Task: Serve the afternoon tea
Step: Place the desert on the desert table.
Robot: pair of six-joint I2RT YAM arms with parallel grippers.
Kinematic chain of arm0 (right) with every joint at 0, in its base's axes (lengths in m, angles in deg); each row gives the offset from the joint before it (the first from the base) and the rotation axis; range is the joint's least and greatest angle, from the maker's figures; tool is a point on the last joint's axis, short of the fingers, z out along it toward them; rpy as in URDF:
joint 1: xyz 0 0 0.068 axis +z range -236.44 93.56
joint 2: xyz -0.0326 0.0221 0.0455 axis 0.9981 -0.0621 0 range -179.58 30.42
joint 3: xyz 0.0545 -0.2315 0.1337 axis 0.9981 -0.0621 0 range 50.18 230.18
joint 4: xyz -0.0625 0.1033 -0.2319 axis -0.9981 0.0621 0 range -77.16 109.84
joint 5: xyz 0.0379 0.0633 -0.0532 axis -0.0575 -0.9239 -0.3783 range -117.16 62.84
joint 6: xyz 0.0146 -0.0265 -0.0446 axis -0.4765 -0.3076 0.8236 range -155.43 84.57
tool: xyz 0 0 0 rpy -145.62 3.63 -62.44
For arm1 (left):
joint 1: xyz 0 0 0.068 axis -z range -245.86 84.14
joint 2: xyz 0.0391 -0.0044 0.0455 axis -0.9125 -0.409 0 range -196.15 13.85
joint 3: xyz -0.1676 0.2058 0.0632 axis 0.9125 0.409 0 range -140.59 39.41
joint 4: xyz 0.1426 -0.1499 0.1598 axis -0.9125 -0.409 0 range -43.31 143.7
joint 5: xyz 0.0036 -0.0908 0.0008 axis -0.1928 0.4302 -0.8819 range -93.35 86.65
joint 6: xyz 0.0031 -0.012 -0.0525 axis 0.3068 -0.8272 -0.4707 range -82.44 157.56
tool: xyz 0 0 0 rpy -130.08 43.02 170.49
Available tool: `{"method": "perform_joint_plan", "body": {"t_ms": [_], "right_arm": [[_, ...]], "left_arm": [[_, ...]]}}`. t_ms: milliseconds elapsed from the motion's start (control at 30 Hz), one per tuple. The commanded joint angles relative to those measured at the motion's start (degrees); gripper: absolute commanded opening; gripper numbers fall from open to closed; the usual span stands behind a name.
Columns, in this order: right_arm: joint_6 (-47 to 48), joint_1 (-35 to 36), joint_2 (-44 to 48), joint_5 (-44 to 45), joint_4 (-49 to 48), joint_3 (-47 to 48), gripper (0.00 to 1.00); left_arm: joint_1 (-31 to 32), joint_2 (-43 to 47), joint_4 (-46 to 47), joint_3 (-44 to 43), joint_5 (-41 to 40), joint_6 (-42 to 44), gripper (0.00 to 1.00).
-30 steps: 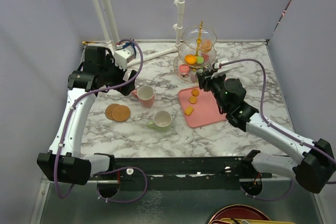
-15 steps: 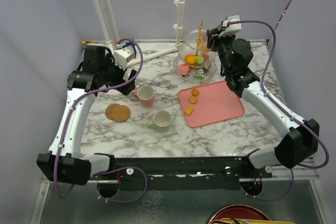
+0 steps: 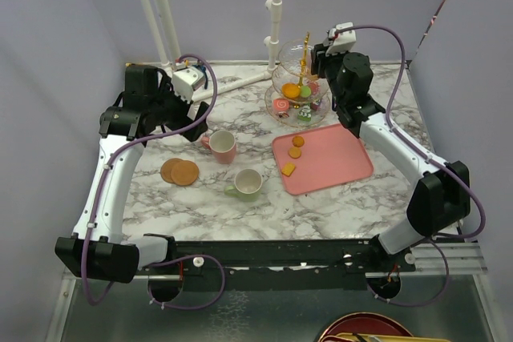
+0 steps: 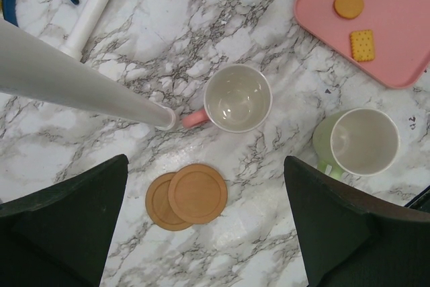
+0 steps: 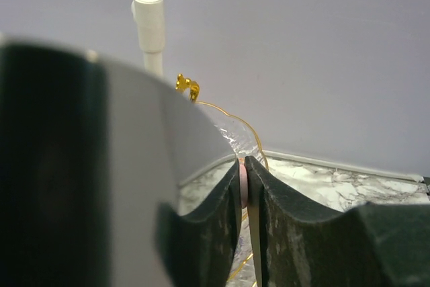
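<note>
Right end effector point(image 3: 319, 60), pinching a thin pale-pink sweet point(image 5: 242, 190), is now at the top of the clear glass three-tier stand point(image 3: 288, 54), probably to unload it.

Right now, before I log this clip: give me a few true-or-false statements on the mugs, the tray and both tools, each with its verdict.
1. Both mugs stand on the coasters. False: the pink mug and the green mug stand on bare marble; the two coasters lie beside them, overlapping each other.
2. Three biscuits lie on the pink tray. True.
3. The left tool is open and empty above the mugs. True.
4. The right tool hangs over the tray. False: it is at the top of the three-tier stand, its fingers shut on a pink sliver.
</note>
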Motion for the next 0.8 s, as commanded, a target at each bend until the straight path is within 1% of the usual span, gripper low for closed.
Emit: {"method": "perform_joint_plan", "body": {"t_ms": [0,67,267,467,600,700,767], "right_arm": [[0.74,-0.46,-0.59,-1.26,-0.62,3.06,0.51],[0.67,-0.56,-0.59,-1.39,-0.65,3.17,0.53],[0.8,-0.56,1.63,-3.69,-0.47,2.33,0.57],[1.64,-0.56,3.12,-3.58,-0.03,0.89,0.6],[1.26,-0.56,5.32,-4.3,-0.22,-0.79,0.58],[-0.1,-0.37,8.61,-6.44,1.73,-2.23,0.57],[-1.12,0.4,11.65,-6.79,2.04,-4.78,0.56]], "left_arm": [[-0.24,1.1,0.65,-0.13,1.05,-0.62,0.99],[-0.3,1.0,0.69,-0.29,1.07,-0.68,0.99],[-0.25,1.04,0.65,-0.44,0.78,-0.94,0.99],[-0.28,1.04,0.65,-0.54,0.52,-1.03,0.99],[-0.28,0.89,0.66,-0.79,-0.03,-1.1,0.99],[-0.24,0.71,0.63,-1.05,-0.4,-1.12,0.99],[-0.25,0.61,0.65,-1.21,-0.6,-1.2,0.99]]}}
